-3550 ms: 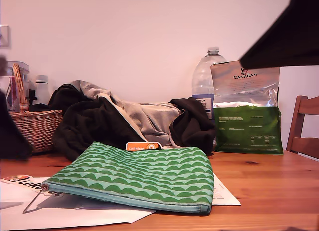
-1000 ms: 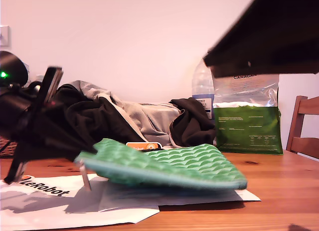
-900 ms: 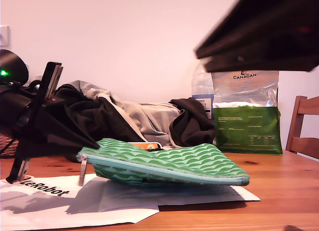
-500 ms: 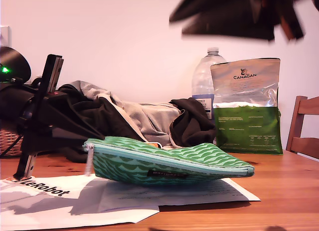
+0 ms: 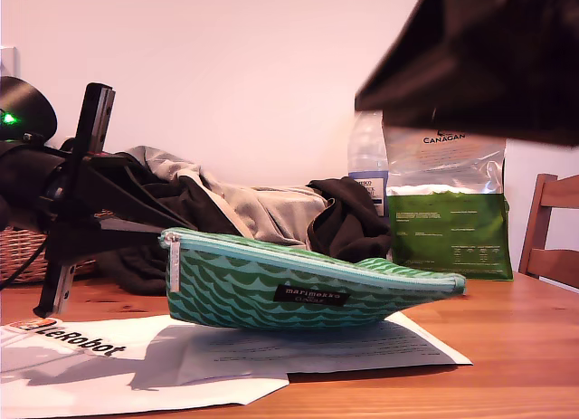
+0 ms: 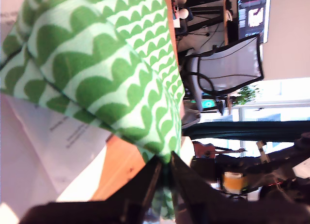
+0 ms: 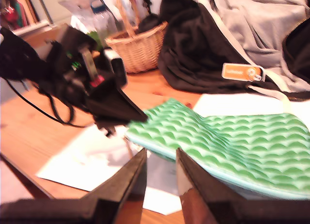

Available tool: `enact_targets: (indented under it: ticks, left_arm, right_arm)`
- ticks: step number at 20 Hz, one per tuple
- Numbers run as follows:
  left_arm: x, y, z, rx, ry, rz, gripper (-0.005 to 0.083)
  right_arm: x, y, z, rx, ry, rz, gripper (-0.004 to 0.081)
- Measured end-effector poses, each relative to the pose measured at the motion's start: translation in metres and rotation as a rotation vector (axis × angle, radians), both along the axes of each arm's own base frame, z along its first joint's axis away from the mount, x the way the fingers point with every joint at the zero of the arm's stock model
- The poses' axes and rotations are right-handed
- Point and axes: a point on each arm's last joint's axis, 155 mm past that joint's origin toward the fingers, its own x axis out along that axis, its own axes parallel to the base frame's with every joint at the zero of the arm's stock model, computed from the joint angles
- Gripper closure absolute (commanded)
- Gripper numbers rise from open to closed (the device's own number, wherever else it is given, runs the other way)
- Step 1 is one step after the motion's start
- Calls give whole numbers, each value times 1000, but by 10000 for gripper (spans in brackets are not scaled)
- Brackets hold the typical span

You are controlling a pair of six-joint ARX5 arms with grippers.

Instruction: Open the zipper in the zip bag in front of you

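The zip bag point(image 5: 253, 288), a green pouch with light-green waves, stands tilted on its long edge over the paper. Its end toward the exterior view's left is raised. The teal zipper point(image 5: 298, 253) runs along its top edge, and a small silver pull tab point(image 5: 173, 267) hangs at the raised end. My first gripper point(image 5: 154, 238) is shut on that end; the first wrist view shows the zip bag point(image 6: 97, 64) pinched between the jaws. My second gripper point(image 7: 161, 158) hovers above the zip bag point(image 7: 232, 141), open and empty. Its arm point(image 5: 479, 66) is a dark blur at the exterior view's upper right.
White paper sheets point(image 5: 226, 356) lie under the pouch on the wooden table point(image 5: 507, 347). Behind are a heap of dark and grey clothes point(image 5: 262, 211), a wicker basket point(image 7: 138, 50), a water bottle point(image 5: 366, 157) and an upright Canagan foil bag point(image 5: 448, 202). A chair point(image 5: 552, 229) stands at the exterior view's right.
The first gripper came in from the exterior view's left, took the pouch's end, lifted it and turned the pouch from flat onto its edge. The second arm shifted overhead.
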Motion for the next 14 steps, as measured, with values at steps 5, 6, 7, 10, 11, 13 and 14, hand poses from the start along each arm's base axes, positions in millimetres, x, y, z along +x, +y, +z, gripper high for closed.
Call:
enact_targets:
  ticks: [5,6,7,10,11,13,14]
  left_arm:
    - [0,0,1,-3,8,1,793]
    - [0,0,1,-3,16,3,793]
    - [0,0,1,-3,21,5,793]
    - [0,0,1,-4,23,6,793]
    - [0,0,1,-4,24,6,793]
    - [0,0,1,-4,24,6,793]
    - [0,0,1,-4,24,6,793]
  right_arm:
    - [5,20,-20,-6,1,-8,608]
    - [6,25,-23,3,0,-9,608]
    - [7,29,-26,8,0,-9,608]
    - [12,43,-40,-19,5,-14,608]
    - [15,51,-42,-30,7,-19,608]
    - [22,71,-37,-36,-7,-16,608]
    - [25,81,-33,-39,-19,-8,607]
